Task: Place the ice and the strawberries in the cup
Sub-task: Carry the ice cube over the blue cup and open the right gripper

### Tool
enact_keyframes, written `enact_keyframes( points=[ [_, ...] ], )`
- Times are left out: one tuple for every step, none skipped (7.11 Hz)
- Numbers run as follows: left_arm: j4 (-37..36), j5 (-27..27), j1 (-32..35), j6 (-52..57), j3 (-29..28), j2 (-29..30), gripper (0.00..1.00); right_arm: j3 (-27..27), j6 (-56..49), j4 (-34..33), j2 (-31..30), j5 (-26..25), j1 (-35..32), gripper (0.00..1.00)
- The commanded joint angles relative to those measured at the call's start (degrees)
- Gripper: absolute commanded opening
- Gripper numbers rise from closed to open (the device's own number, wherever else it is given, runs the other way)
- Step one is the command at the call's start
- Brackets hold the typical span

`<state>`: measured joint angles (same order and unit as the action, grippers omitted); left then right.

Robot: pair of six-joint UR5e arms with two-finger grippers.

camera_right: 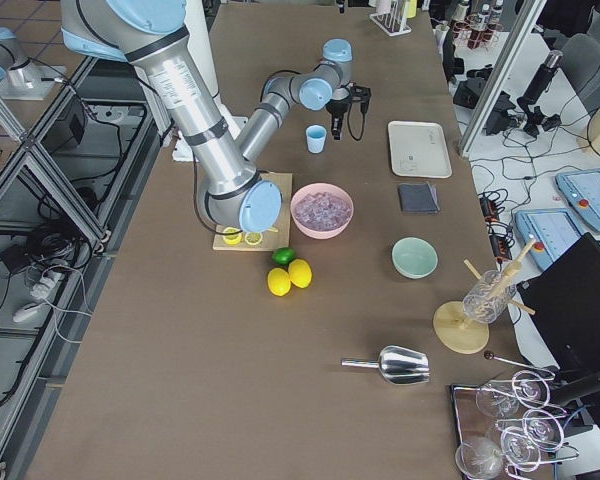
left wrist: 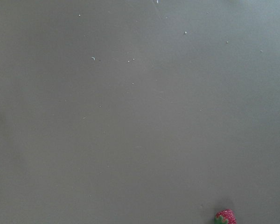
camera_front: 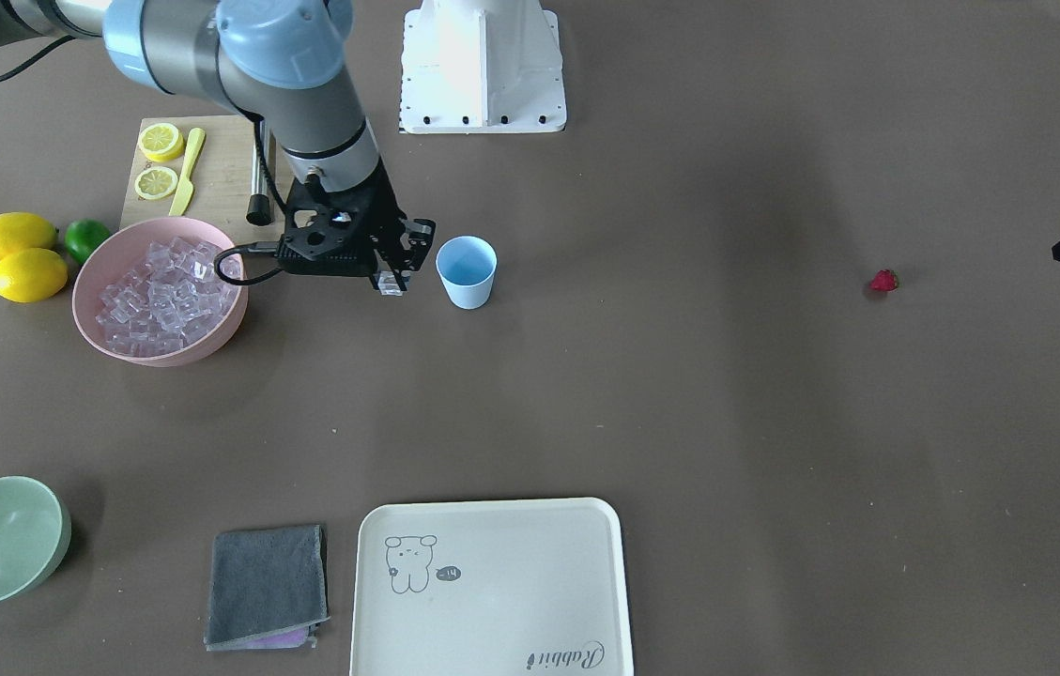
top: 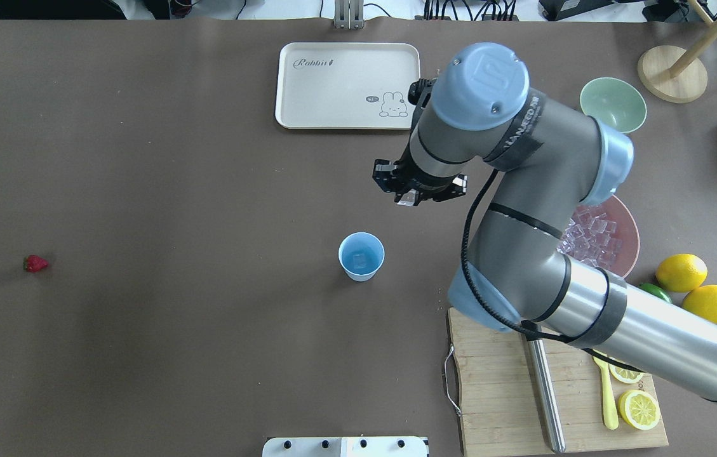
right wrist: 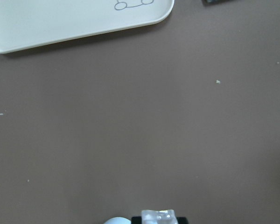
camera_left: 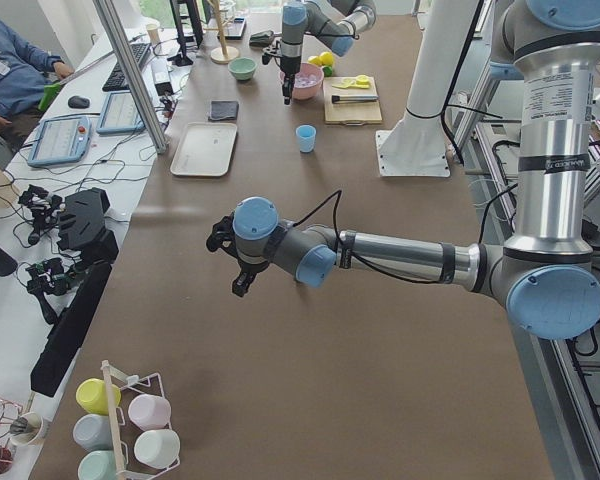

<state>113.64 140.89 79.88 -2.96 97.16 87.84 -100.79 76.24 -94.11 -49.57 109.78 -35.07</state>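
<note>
Hanging above the desk (camera_front: pixel 680 394) between the pink bowl (camera_front: pixel 86 310) and the light-blue cup (camera_front: pixel 467 272), the right tool (camera_front: pixel 391 274) is clamped on one clear ice cube (right wrist: pixel 159 217). The cube shows glassy between its fingers at the bottom edge of the right wrist view. In the front-facing view the tool sits just beside the cup, on the bowl's side, and is not over the cup's mouth. The cup stands upright near the middle of the desk. The overhead view shows a pale patch on its floor, too faint to name. More ice (camera_front: pixel 163 296) lies heaped in the pink bowl.

The strawberry (camera_front: pixel 883 281) lies alone on the bare desk, well apart from the cup, toward the robot's left end. The left tool (camera_left: pixel 228 258) hovers above the desk near that end, and the strawberry shows at the bottom edge of the left wrist view. This tool's fingers are spread.

Beside the pink bowl lie two lemons (camera_front: pixel 18 235), a lime (camera_front: pixel 88 239) and a wooden cutting board (camera_front: pixel 229 169) carrying lemon slices (camera_front: pixel 160 141) and a yellow knife (camera_front: pixel 187 169). A cream tray (camera_front: pixel 511 573), a grey cloth (camera_front: pixel 267 582) and a pale green bowl (camera_front: pixel 55 526) sit along the operators' edge.
</note>
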Motion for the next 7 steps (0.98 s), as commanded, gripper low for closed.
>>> enact_keyframes(
  points=[
    [0.00, 0.08, 0.01, -0.03, -0.48, 0.14, 0.99, 2.52, 5.31, -0.02, 3.25, -6.57, 6.31, 0.00],
    [0.00, 0.00, -0.07, 0.06, -0.91, 0.31, 0.99, 2.53, 5.32, -0.02, 3.17, -7.64, 7.37, 0.00],
    [0.09, 0.08, -0.07, 0.06, -1.18, 0.32, 0.99, 2.53, 5.15, -0.02, 2.91, -7.65, 7.38, 0.00],
    [0.09, 0.08, -0.07, 0.06, -1.18, 0.32, 0.99, 1.92, 4.54, -0.02, 2.12, -7.74, 7.38, 0.89],
    [0.09, 0.08, -0.16, 0.06, -1.18, 0.32, 0.99, 1.57, 4.53, -0.11, 2.11, -7.48, 7.38, 1.00],
    [0.09, 0.08, -0.16, 0.06, -1.18, 0.32, 0.99, 0.95, 4.44, -0.20, 2.11, -7.04, 7.30, 1.00],
    [0.09, 0.08, -0.16, 0.06, -1.18, 0.32, 0.99, -0.44, 3.57, -0.20, 1.07, -6.86, 6.69, 1.00]
  ],
)
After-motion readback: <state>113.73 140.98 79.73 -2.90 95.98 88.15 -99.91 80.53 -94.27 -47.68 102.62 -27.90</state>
